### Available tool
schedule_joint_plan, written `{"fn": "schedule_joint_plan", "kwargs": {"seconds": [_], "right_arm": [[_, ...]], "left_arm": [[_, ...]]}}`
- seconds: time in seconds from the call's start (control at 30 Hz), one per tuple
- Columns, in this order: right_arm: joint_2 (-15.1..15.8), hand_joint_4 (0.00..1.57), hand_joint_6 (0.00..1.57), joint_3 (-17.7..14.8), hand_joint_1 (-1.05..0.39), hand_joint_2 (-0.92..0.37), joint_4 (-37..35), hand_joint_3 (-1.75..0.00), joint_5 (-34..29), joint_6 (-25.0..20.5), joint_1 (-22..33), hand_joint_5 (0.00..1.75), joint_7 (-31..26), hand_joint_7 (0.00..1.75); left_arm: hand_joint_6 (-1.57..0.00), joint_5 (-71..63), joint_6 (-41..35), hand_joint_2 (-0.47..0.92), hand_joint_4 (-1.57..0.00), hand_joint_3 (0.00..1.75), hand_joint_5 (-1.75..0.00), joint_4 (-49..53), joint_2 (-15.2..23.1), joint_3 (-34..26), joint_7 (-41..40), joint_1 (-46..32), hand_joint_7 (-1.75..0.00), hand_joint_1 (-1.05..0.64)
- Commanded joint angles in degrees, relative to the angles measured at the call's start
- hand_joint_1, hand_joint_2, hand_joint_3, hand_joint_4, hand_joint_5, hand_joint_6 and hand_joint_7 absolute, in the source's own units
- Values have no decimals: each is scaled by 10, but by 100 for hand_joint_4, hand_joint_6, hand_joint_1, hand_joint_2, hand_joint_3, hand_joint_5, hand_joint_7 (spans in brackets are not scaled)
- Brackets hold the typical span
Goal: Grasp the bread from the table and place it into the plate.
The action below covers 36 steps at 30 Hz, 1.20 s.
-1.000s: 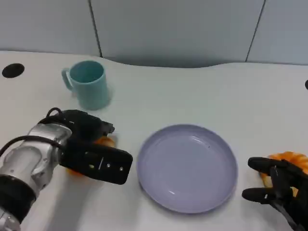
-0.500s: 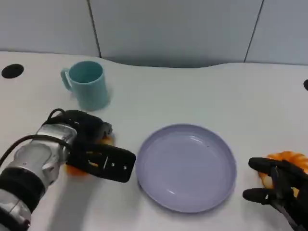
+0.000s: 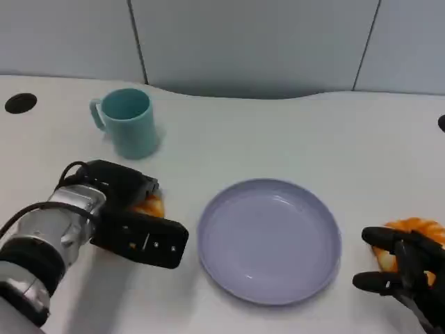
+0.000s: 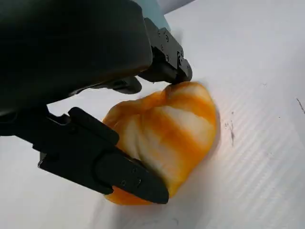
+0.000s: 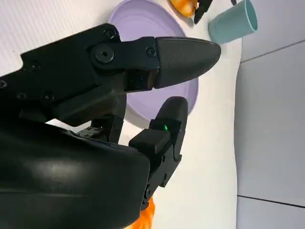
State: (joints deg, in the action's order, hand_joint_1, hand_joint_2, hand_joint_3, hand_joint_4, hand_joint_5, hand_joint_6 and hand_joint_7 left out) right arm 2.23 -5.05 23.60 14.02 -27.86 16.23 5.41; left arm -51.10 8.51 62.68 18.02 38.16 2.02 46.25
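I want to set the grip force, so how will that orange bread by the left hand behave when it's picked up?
The bread looks puffy and rounded, so probably soft and light, likely to dent under a hard squeeze. Its glossy lobed crust may be a bit slippery. The left hand has fingers on both sides of it, so gentle pressure should probably do.

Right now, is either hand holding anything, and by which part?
The left hand is open around the bread, not holding it yet, fingers on opposite edges. The right hand holds nothing.
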Motion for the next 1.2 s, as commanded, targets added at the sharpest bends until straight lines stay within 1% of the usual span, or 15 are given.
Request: {"fn": "schedule_joint_plan", "kwargs": {"seconds": [0.03, 0.27, 0.4, 0.53, 0.6, 0.63, 0.73, 0.87, 0.9, 0.97, 1.03, 1.1, 1.13, 1.17, 1.2], "right_arm": [[2, 51, 54, -3, -29, -92, 15, -40, 3, -6, 5, 104, -5, 69], [1, 52, 54, -3, -29, -92, 15, -40, 4, -1, 6, 104, -4, 69], [2, 52, 53, -4, -30, -92, 19, -39, 7, -3, 7, 104, -3, 69], [3, 52, 53, -5, -30, -92, 20, -39, 9, -3, 7, 104, -1, 69], [4, 52, 53, -7, -31, -92, 19, -40, 12, -2, 7, 104, 1, 69], [3, 52, 53, -7, -32, -92, 19, -40, 13, -2, 6, 104, 1, 70], [4, 52, 53, -6, -32, -92, 21, -40, 10, -5, 6, 104, -1, 70], [6, 51, 52, -7, -33, -92, 19, -40, 10, -2, 4, 104, 1, 70], [6, 51, 52, -7, -33, -92, 20, -40, 10, -5, 4, 104, 1, 70], [5, 51, 52, -7, -33, -92, 22, -40, 10, -10, 4, 104, -2, 70], [5, 51, 52, -7, -33, -92, 23, -40, 9, -11, 3, 104, -3, 71], [2, 52, 52, -8, -32, -92, 20, -40, 10, -11, 2, 104, -5, 71], [2, 52, 52, -8, -32, -92, 17, -39, 10, -8, 2, 104, -3, 71], [2, 52, 52, -7, -32, -92, 15, -40, 10, -6, 1, 104, -2, 71], [2, 52, 52, -7, -32, -92, 13, -40, 9, -4, 1, 104, -2, 71]], "left_arm": [[-42, -4, -8, 92, -33, 10, -26, 51, -10, 14, -31, -19, -4, -41], [-40, 10, -25, 92, -40, 15, -29, 90, -27, 9, -29, -4, -3, -36], [-64, 45, -7, 92, -58, 14, -57, 103, -25, -13, -9, 5, -7, -29], [-68, 56, -1, 92, -62, 11, -61, 106, -24, -18, -21, 8, -7, -28], [-88, 56, -6, 92, -69, 9, -72, 107, -26, -18, -49, 7, -13, -31], [-96, 56, -7, 92, -67, 7, -92, 107, -27, -18, -60, 7, -16, -30], [-103, 60, 3, 91, -63, 3, -122, 109, -26, -19, -86, 6, -19, -27], [-104, 89, 15, 92, -61, 2, -146, 111, -31, -47, -109, 3, -22, -25], [-104, 97, 19, 92, -61, 3, -149, 111, -32, -54, -109, 3, -22, -24], [-103, 105, 25, 92, -63, 7, -129, 111, -32, -61, -109, 2, -19, -26], [-103, 113, 33, 92, -64, 8, -123, 109, -31, -68, -111, 1, -18, -26], [-100, 125, 48, 92, -61, 12, -141, 105, -28, -79, -120, -2, -34, -25], [-87, 134, 58, 92, -58, 12, -153, 101, -26, -88, -122, -5, -63, -24], [-74, 142, 67, 92, -56, 13, -157, 98, -25, -96, -123, -7, -87, -23], [-70, 148, 73, 92, -56, 13, -151, 96, -23, -101, -123, -8, -88, -22]]}}
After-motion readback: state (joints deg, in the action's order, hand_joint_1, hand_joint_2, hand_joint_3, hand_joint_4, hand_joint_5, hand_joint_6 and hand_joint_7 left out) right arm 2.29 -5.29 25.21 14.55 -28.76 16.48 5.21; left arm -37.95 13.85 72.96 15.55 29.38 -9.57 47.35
